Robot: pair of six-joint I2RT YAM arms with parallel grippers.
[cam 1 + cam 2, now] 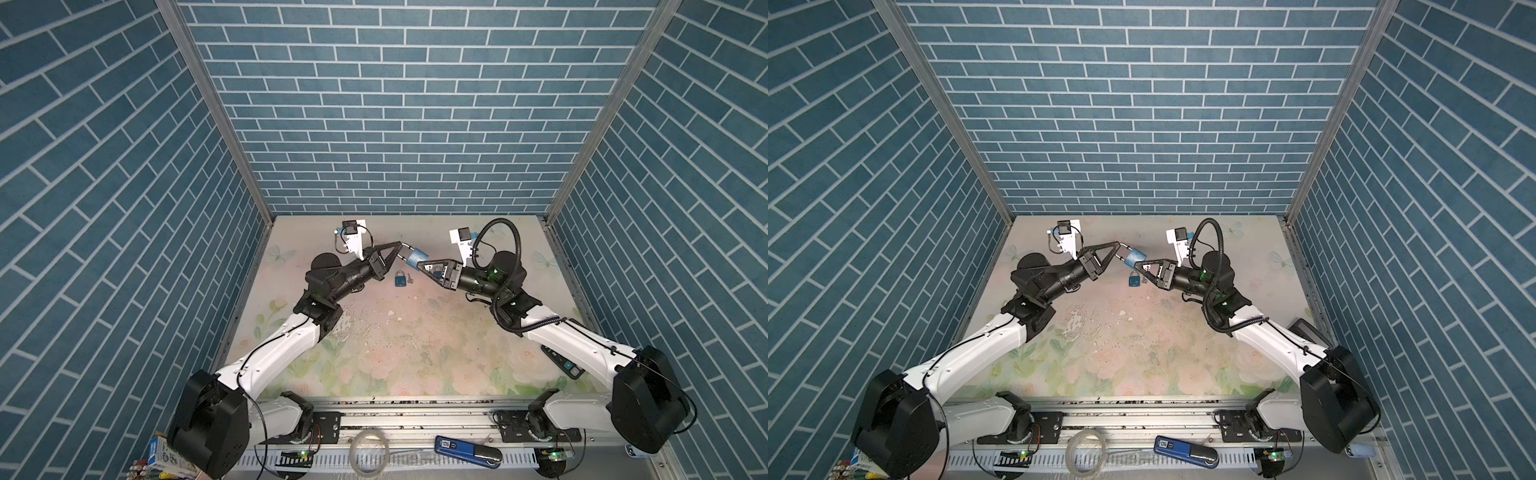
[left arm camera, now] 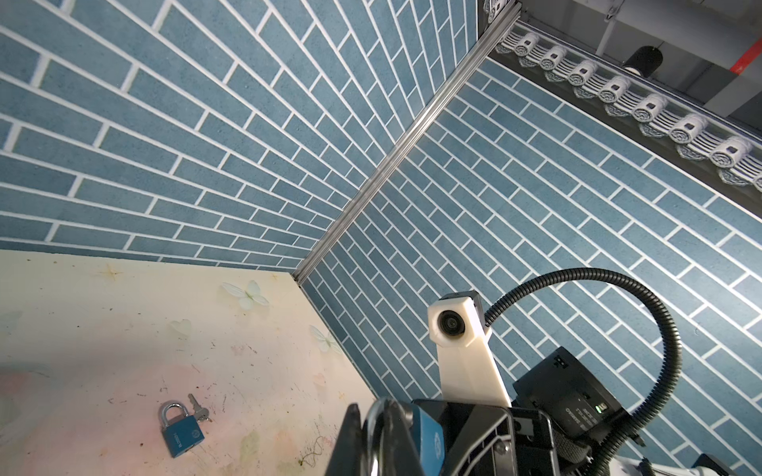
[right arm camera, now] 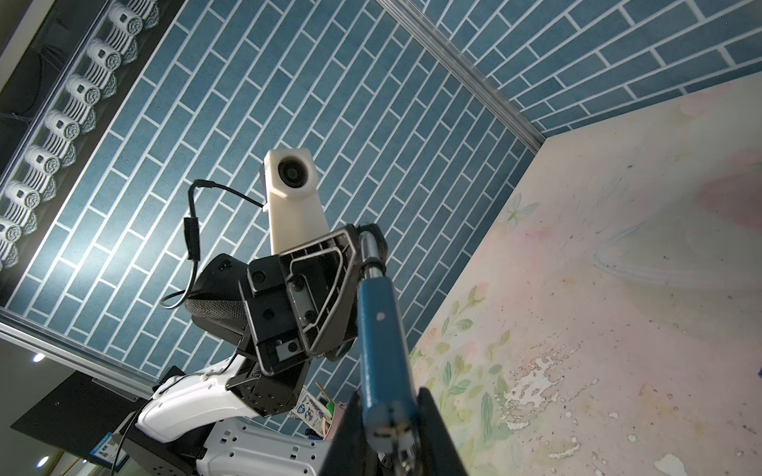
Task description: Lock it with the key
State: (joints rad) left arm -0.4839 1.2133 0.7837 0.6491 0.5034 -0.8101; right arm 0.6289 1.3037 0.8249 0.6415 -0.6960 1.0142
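Left gripper (image 1: 401, 246), clamped tight on the silver shackle (image 3: 372, 267), and right gripper (image 1: 418, 265), closed on the blue body, hold one padlock (image 1: 416, 257) aloft between them. The walls are well apart and the bare table (image 1: 415, 340) lies frontward. Both arms reach inward, wrists near level. The left wrist view shows best a second padlock (image 2: 181, 428) lying flat, with the key (image 2: 197, 406) just beside its shackle.

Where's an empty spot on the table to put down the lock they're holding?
The wide bare middle of the table, between the two arms and on the near side of the small padlock, is free. So is the back strip by the wall. It's crowded where the small padlock and key lie, close to the held padlock.
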